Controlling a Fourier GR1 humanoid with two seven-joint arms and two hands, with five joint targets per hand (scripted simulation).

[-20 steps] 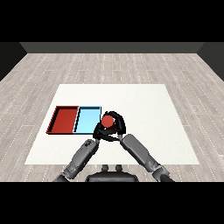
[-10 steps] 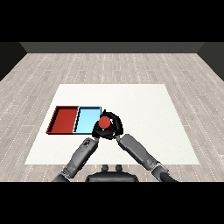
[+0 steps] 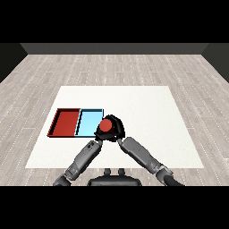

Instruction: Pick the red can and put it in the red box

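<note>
Shifted toward nine o'clock since the earlier frames: right hand (image 3: 115, 127), fingers curled round the red can (image 3: 106, 126), which was carried at the near right corner of the blue tray (image 3: 89, 120). Left hand (image 3: 98, 135): just below the can, fingers not discernible. Red tray (image 3: 66, 122): further at nine o'clock, beyond the blue. Advice: keep the can upright, clear both rims, release only over red.

a light blue tray (image 3: 87, 121) lies on the white table (image 3: 147, 107).
</note>
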